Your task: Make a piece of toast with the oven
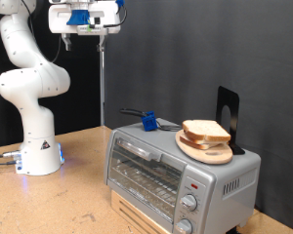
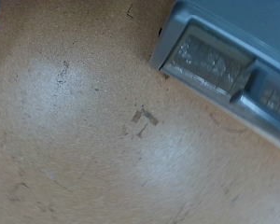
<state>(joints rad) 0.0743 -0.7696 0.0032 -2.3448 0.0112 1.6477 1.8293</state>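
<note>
Fingers (image 1: pixel 101 32) high above the oven (image 1: pixel 176 166), open and empty; toast (image 1: pixel 207 132) on plate (image 1: pixel 205 148).

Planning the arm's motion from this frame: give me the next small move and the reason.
Probably lower the gripper toward the oven. It hangs high above the table, holding nothing. The oven's glass door looks closed, and the piece of toast sits on the wooden plate on top of the oven.

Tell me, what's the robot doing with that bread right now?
Gripper high above the table, holding nothing. Piece of toast on round wooden plate atop the oven. Oven door shut. Nothing blocking.
</note>
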